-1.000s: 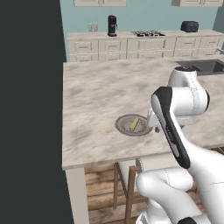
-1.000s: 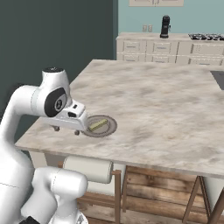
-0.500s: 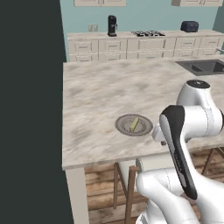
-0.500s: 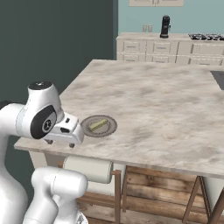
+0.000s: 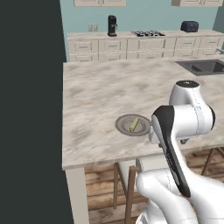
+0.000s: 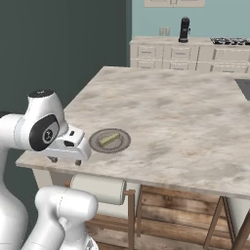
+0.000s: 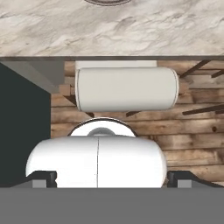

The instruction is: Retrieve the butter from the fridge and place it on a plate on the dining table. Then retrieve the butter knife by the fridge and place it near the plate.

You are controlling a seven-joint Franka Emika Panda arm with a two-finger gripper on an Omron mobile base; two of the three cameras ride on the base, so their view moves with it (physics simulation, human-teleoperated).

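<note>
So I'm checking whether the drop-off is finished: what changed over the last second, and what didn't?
The gripper has pulled back from beside the plate toward the near edge of the dining table, and now hangs open over that edge, holding nothing. The butter stayed lying on the plate, and the plate did not shift.

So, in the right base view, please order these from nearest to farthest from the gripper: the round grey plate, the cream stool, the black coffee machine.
1. Cream stool, just below the gripper.
2. Round grey plate, on the table beside it.
3. Black coffee machine, on the far counter.
</note>
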